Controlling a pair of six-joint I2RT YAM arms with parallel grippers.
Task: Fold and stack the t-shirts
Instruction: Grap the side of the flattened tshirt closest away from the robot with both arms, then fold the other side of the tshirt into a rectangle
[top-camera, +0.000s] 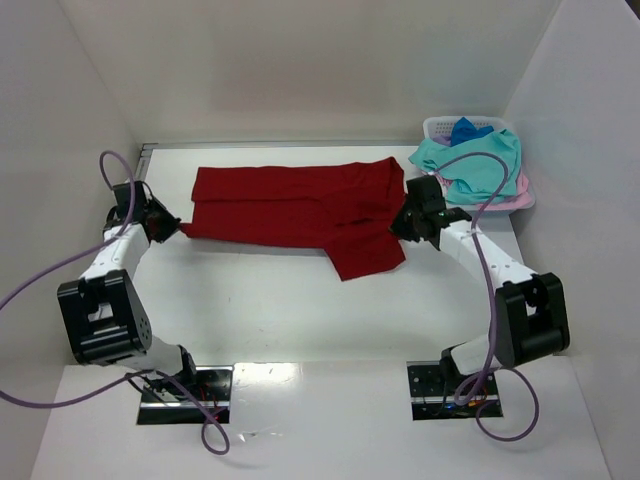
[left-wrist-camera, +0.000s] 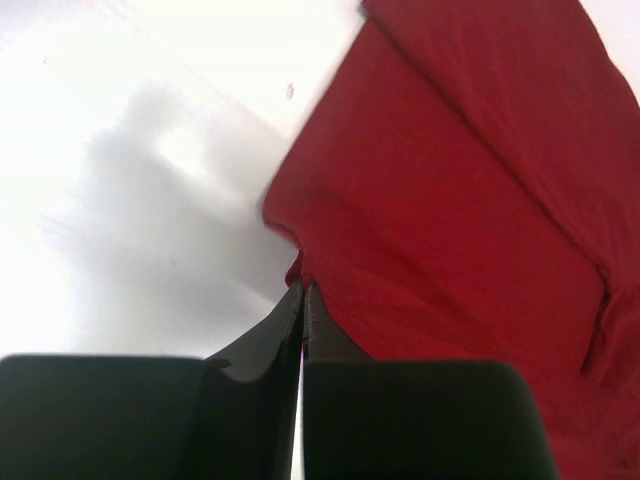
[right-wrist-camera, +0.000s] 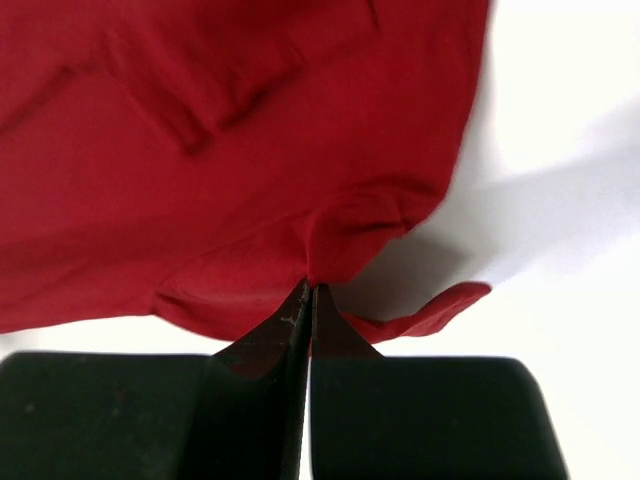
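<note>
Left hand (left-wrist-camera: 303, 287): you have it pinched shut on the red shirt (top-camera: 290, 205), at the edge nearest the left arm.
Right hand (right-wrist-camera: 308, 288): closed tight on the opposite edge, cloth puckered at the tips.
Red shirt: lies across the worktop (top-camera: 280, 300) between both hands, with creases along its length.
Basket (top-camera: 440, 126): far right corner; teal shirt (top-camera: 475, 165), pink shirt (top-camera: 515, 197) and blue shirt (top-camera: 465, 131) are piled in it.

L pincer (left-wrist-camera: 303, 289) & R pincer (right-wrist-camera: 308, 291) closed tight
</note>
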